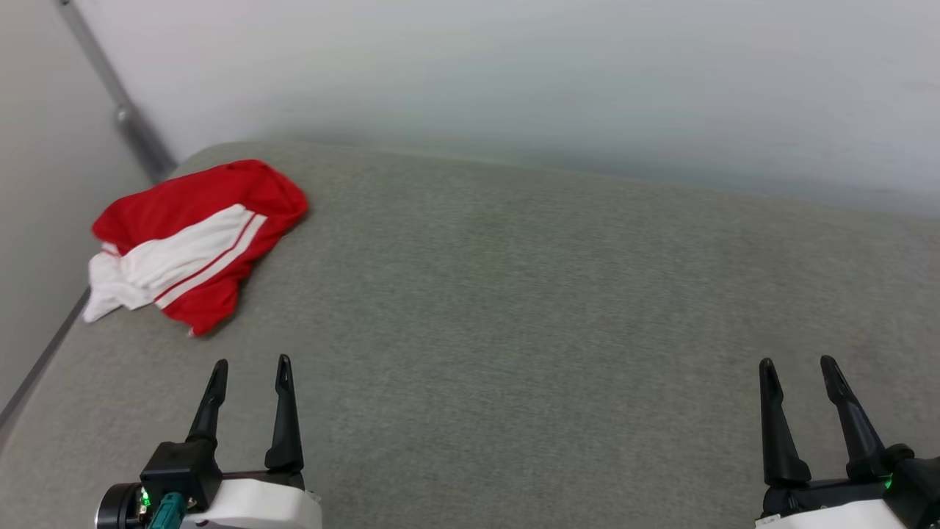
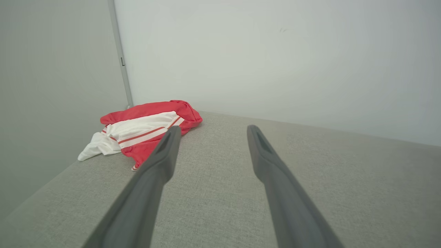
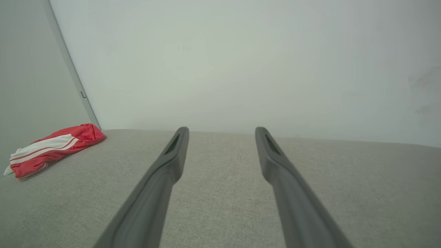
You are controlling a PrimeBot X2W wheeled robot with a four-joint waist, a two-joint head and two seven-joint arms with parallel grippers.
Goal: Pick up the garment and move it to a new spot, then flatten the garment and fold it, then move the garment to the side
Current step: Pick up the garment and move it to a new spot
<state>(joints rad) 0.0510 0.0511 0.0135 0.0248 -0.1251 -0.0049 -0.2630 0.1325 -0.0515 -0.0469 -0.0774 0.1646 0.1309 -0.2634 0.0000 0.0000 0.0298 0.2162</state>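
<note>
Garment [image 1: 194,239] is lying bunched at the upper left of the head frame on the grey cushion [image 1: 551,330]. We are holding our left gripper [image 1: 252,360] at lower left and right gripper [image 1: 797,359] at lower right, jaws spread, grasping nothing.

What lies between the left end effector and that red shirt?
Just bare grey fabric surface, seen in the head view, between the left end effector and the crumpled red-and-white jersey shirt.
</note>
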